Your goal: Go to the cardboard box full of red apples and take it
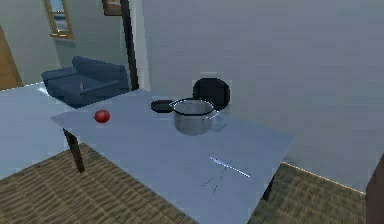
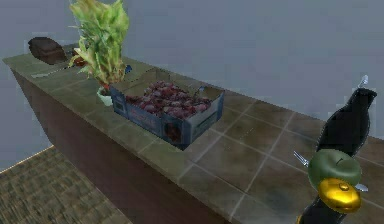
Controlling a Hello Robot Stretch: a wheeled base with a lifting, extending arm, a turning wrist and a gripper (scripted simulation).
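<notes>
Target box (image 2: 168,110) of dark-red fruit sits on tiled counter (image 2: 245,150), just beside plant (image 2: 100,45). Jaw state: can't tell. Best approach, I'd say: square base to counter, raise jaws above rim, extend toward near wall, keep off plant

The pot (image 1: 194,116) is gleaming as polished metal on the smooth, matt table (image 1: 140,150). The sofa (image 1: 88,80) is looking like soft blue cloth. The cardboard box (image 2: 150,118) is showing matt walls on a counter (image 2: 235,160) of dull stone tiles, and the ornament (image 2: 338,178) is shining glossy.
</notes>
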